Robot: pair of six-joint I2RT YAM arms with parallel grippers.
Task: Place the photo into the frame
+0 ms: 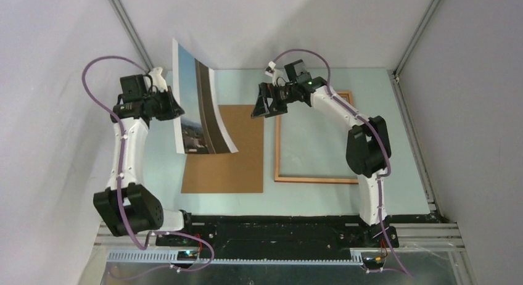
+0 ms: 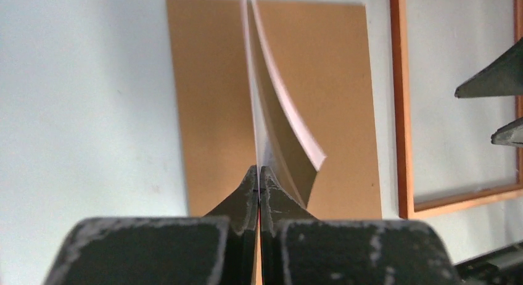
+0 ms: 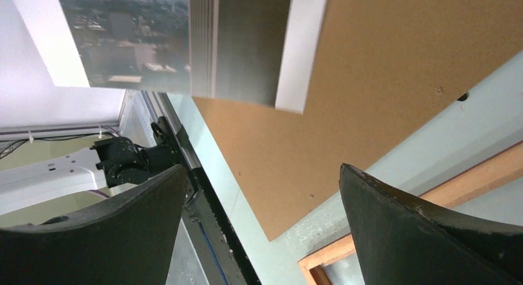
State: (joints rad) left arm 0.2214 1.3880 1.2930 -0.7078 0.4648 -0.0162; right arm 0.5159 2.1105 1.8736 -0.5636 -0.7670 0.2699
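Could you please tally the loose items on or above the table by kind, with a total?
photo: 1
wooden frame: 1
brown backing board: 1
Total: 3

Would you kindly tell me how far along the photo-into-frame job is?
Done: the photo is picked up, pinched at one edge by the left fingers. In hand: it hangs curled above the brown board, with the right fingers open beside it, holding nothing. Left: the frame lies empty; the photo must go in.
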